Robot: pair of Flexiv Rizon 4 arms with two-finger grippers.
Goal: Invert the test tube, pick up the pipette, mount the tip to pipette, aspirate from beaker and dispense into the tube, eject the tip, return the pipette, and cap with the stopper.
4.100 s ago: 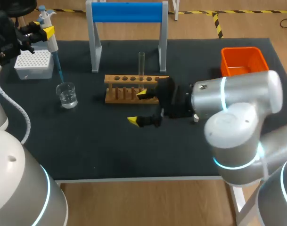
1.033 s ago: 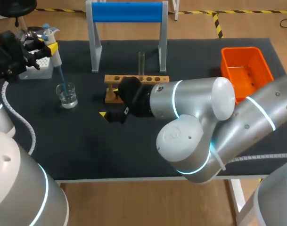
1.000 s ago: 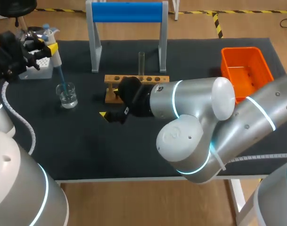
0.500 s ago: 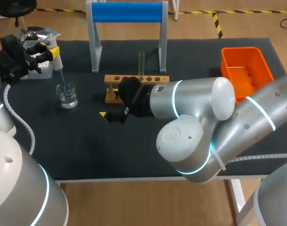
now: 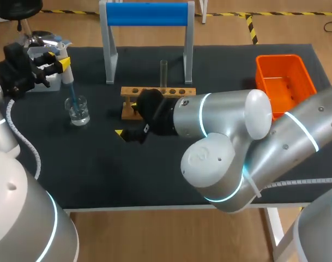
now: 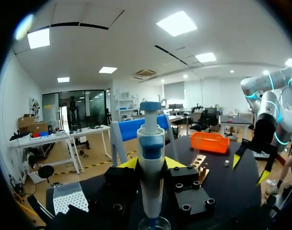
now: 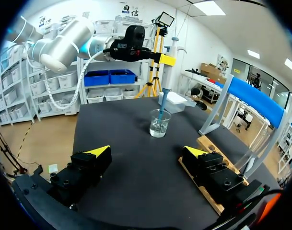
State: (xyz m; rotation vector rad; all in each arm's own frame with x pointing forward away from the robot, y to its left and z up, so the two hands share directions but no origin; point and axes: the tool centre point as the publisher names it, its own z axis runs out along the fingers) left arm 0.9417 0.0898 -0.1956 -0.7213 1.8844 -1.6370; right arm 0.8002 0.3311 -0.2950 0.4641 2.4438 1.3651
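Observation:
My left gripper [image 5: 54,59] is shut on the white pipette [image 5: 65,61], which it holds nearly upright. The pipette's blue tip [image 5: 72,93] reaches down into the glass beaker [image 5: 78,111] of clear liquid. In the left wrist view the pipette [image 6: 150,167] stands between the yellow fingers, above the beaker rim [image 6: 154,224]. A clear test tube [image 5: 163,73] stands upright in the wooden rack [image 5: 155,93]. My right gripper [image 5: 127,118] hangs open at the rack's left end, with nothing in it. Seen from the right wrist, the right gripper [image 7: 146,152] faces the beaker [image 7: 159,123].
The white tip box [image 5: 50,83] sits behind the beaker, partly hidden by my left gripper. A blue-topped stand [image 5: 146,13] rises behind the rack. An orange bin [image 5: 283,73] is at the far right. My right arm crosses over the table's middle.
My left gripper has come down with the pipette. The right arm has moved toward the rack's left end and a little lower.

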